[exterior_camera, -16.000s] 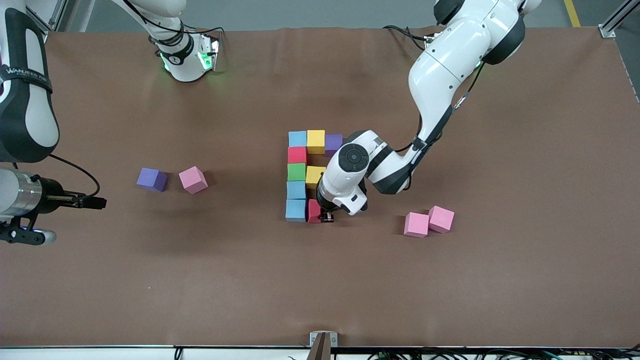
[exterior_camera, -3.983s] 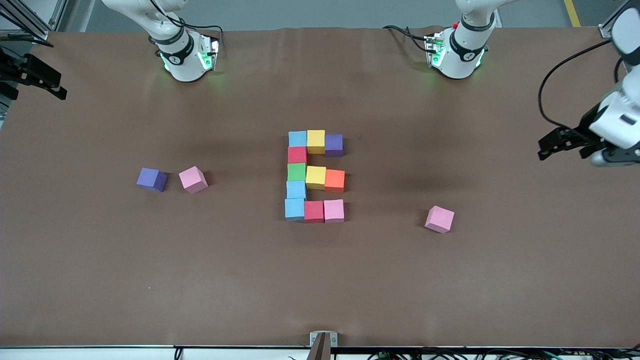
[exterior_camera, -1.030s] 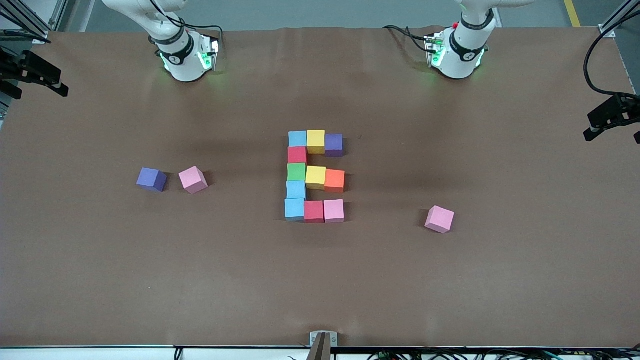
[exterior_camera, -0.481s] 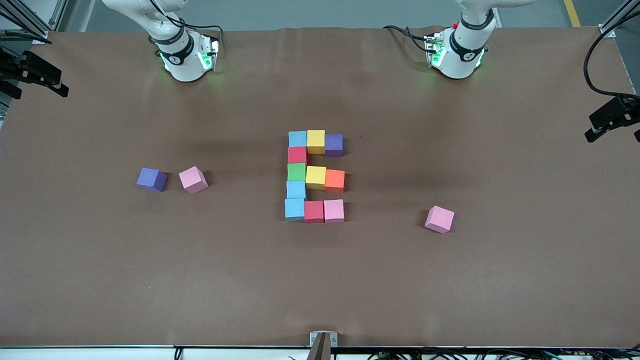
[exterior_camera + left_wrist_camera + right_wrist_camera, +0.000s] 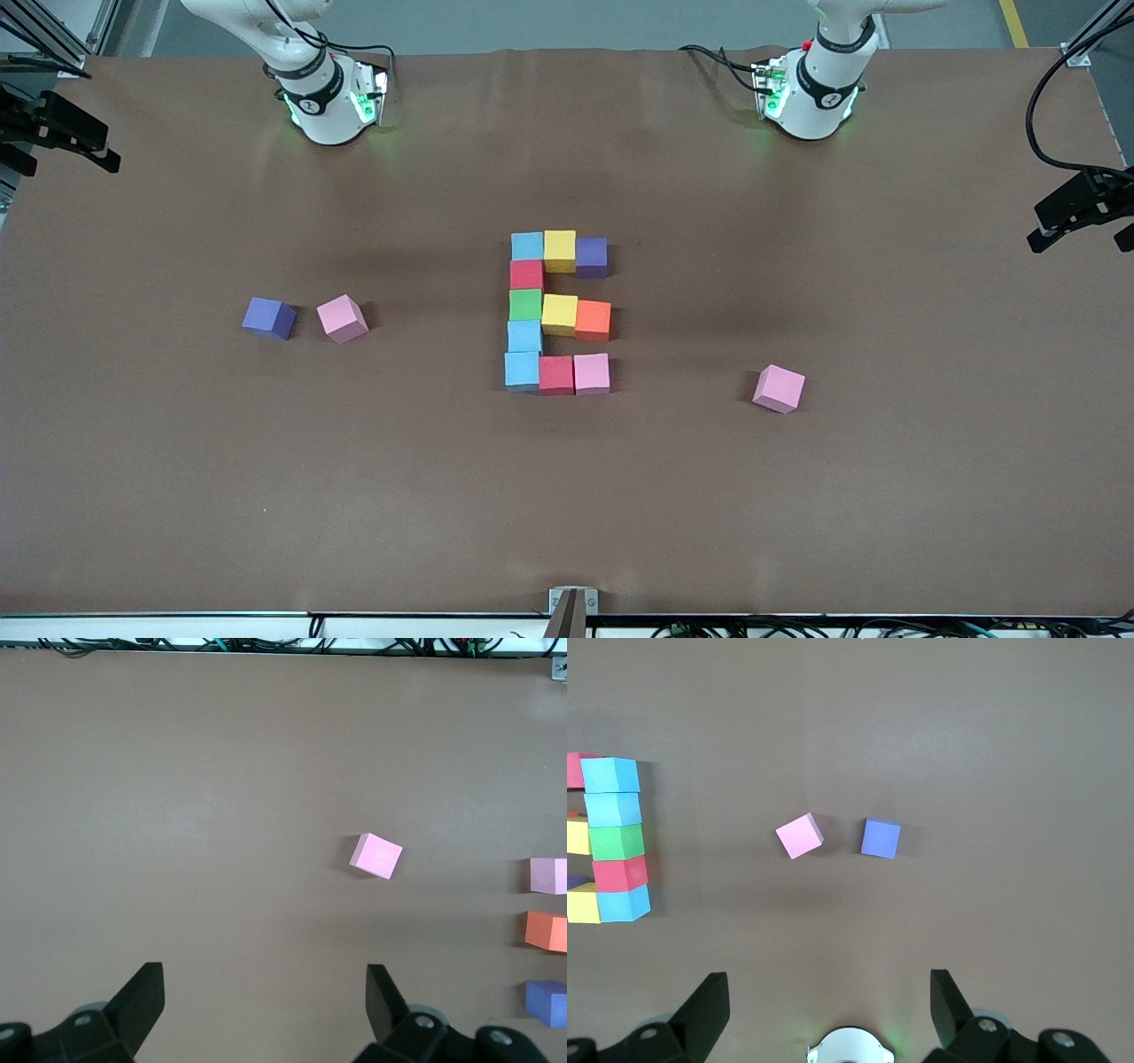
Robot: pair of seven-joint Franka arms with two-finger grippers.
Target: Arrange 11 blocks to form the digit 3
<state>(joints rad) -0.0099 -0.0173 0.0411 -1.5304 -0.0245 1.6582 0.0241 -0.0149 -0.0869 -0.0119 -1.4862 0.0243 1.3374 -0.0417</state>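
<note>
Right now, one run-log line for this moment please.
figure: digit 3 complete, eleven blocks touching | spare: three loose cubes apart from it | left gripper: open, empty, over table end | right gripper: open, empty, waiting

I see a brown table (image 5: 177, 487). Digit 3 (image 5: 556, 312): light blue, yellow, purple, red, green, orange, pink cubes. Spare cubes: purple (image 5: 268, 317), two pink (image 5: 342, 318) (image 5: 779, 388).

Eleven blocks (image 5: 559, 310) are sitting together at the middle of the brown tabletop (image 5: 567, 496), forming the digit 3 (image 5: 526, 306), which is reading like an E. A loose purple cube (image 5: 268, 317) and a loose pink cube (image 5: 342, 318) are lying toward the right arm's end, another pink cube (image 5: 780, 388) toward the left arm's. The left gripper (image 5: 1076, 211) and the right gripper (image 5: 58, 133) are waiting over the tabletop's ends, jaws wide apart.
</note>
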